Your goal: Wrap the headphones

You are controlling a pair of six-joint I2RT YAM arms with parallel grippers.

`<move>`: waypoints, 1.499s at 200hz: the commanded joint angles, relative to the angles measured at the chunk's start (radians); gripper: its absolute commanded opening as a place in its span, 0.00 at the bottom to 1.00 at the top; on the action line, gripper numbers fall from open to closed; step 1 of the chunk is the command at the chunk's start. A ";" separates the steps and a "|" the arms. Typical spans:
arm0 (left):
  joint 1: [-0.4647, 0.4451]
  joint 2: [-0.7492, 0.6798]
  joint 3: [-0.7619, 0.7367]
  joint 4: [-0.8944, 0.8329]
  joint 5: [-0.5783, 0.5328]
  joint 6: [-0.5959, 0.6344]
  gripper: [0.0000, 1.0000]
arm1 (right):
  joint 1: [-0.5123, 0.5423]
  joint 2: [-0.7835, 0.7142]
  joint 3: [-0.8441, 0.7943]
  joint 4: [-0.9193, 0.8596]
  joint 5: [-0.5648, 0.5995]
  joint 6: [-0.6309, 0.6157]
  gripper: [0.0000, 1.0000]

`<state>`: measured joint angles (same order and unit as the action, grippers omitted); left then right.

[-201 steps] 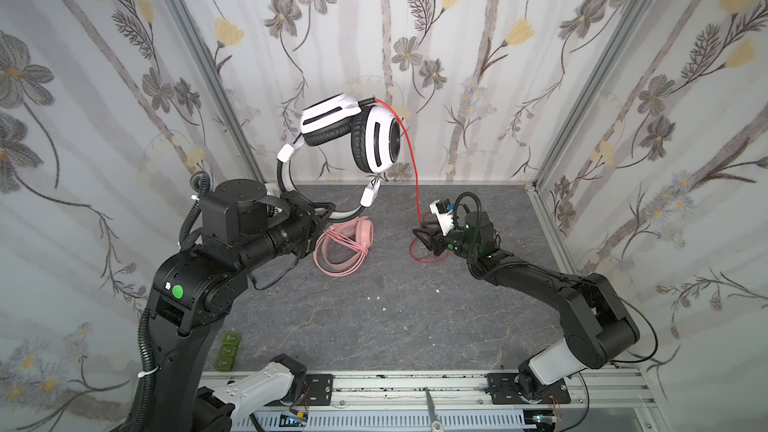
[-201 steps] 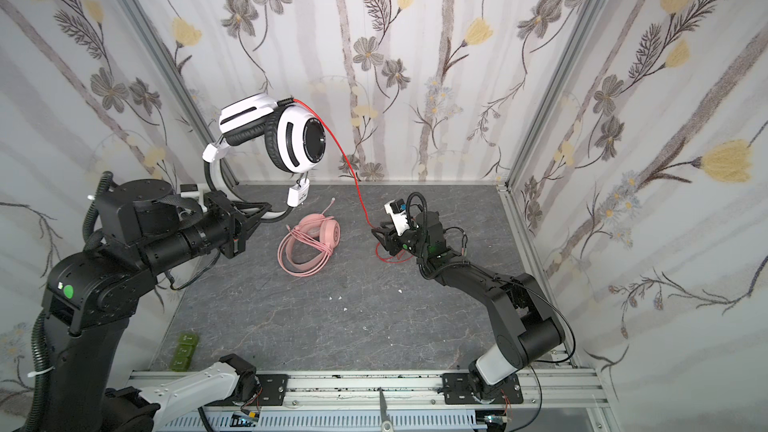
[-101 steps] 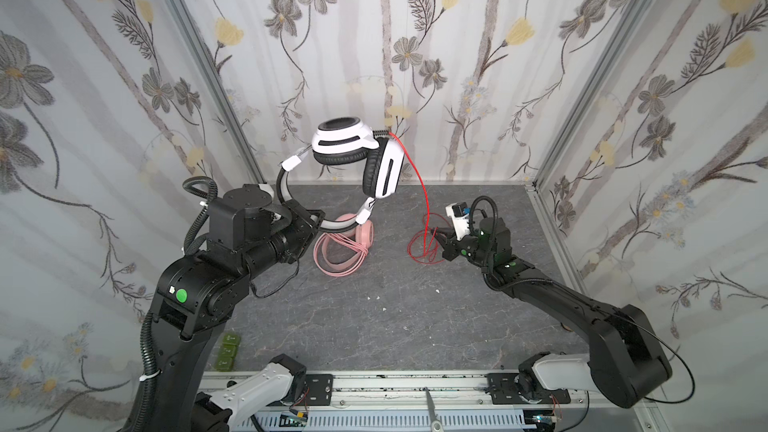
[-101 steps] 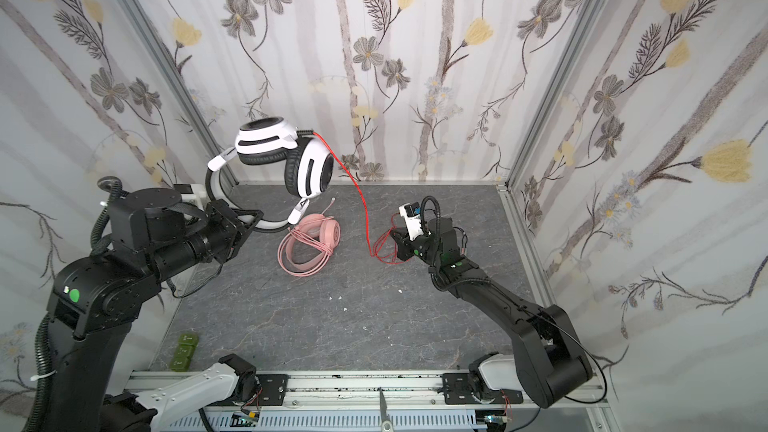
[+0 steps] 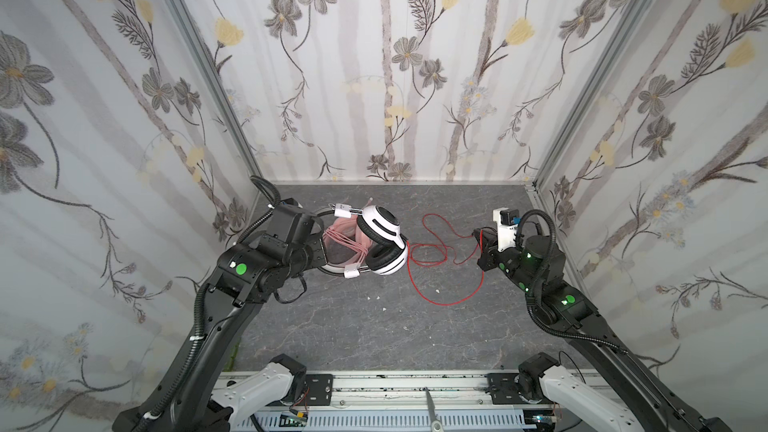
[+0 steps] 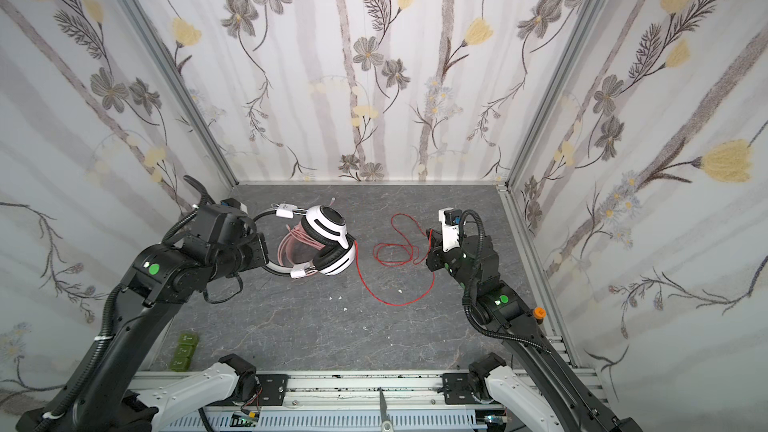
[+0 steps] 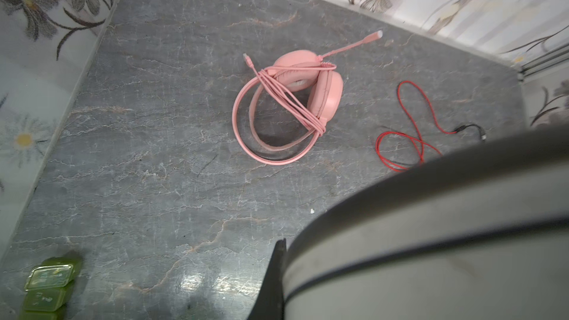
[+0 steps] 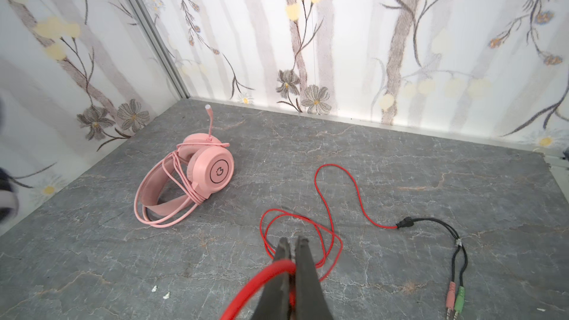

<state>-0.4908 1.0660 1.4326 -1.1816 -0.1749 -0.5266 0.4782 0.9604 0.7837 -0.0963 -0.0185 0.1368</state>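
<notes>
- The white-and-black headset (image 5: 380, 238) is held by its stiff headband in the clamped left gripper (image 5: 321, 248).
- Its red cord (image 8: 323, 186), judged limp and tangle-prone, is pinched in the closed right gripper (image 8: 292, 250); slack loops lie just beyond the tips.
- On the pink headset (image 8: 212, 170), farther off, only a round emblem is seen; no writing can be read.

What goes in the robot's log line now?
left tool: shut on white-and-black headset | right tool: shut on red cord | pink headset: cord wrapped
</notes>
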 commanded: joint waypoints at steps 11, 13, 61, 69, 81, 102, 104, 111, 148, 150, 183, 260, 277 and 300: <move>0.000 0.046 -0.076 0.048 -0.017 -0.016 0.00 | 0.075 -0.014 0.094 -0.089 0.015 -0.073 0.00; -0.001 0.049 -0.080 0.054 -0.018 -0.018 0.00 | 0.080 -0.014 0.100 -0.093 0.016 -0.078 0.00; -0.047 0.148 -0.111 0.106 -0.078 -0.081 0.00 | 0.248 0.063 0.298 -0.164 -0.004 -0.181 0.00; -0.066 0.172 -0.102 0.106 -0.092 -0.080 0.00 | 0.274 0.091 0.341 -0.185 0.008 -0.198 0.00; -0.096 0.210 -0.087 0.098 -0.118 -0.075 0.00 | 0.312 0.136 0.404 -0.211 0.047 -0.214 0.00; -0.150 0.284 -0.063 0.072 -0.176 -0.066 0.00 | 0.343 0.218 0.519 -0.246 0.129 -0.227 0.00; -0.154 0.290 -0.062 0.069 -0.184 -0.066 0.00 | 0.344 0.225 0.529 -0.249 0.136 -0.226 0.00; -0.171 0.310 -0.058 0.060 -0.202 -0.063 0.00 | 0.343 0.253 0.569 -0.257 0.160 -0.228 0.00; -0.259 0.373 -0.052 0.034 -0.251 -0.046 0.00 | 0.344 0.431 0.788 -0.349 0.342 -0.236 0.00; -0.263 0.375 -0.052 0.032 -0.252 -0.046 0.00 | 0.344 0.441 0.800 -0.355 0.350 -0.236 0.00; -0.334 0.398 -0.061 0.034 -0.242 -0.061 0.00 | 0.340 0.589 0.961 -0.410 0.402 -0.222 0.00; -0.437 0.492 -0.051 0.088 -0.177 -0.132 0.00 | 0.267 0.844 1.283 -0.525 0.325 -0.099 0.00; -0.437 0.502 -0.049 0.094 -0.172 -0.139 0.00 | 0.262 0.861 1.307 -0.544 0.313 -0.088 0.00; -0.438 0.514 -0.049 0.103 -0.150 -0.133 0.00 | 0.245 0.868 1.307 -0.558 0.283 -0.082 0.00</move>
<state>-0.9268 1.5696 1.3712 -1.1168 -0.3454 -0.6357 0.7372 1.8160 2.0823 -0.6308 0.3027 0.0261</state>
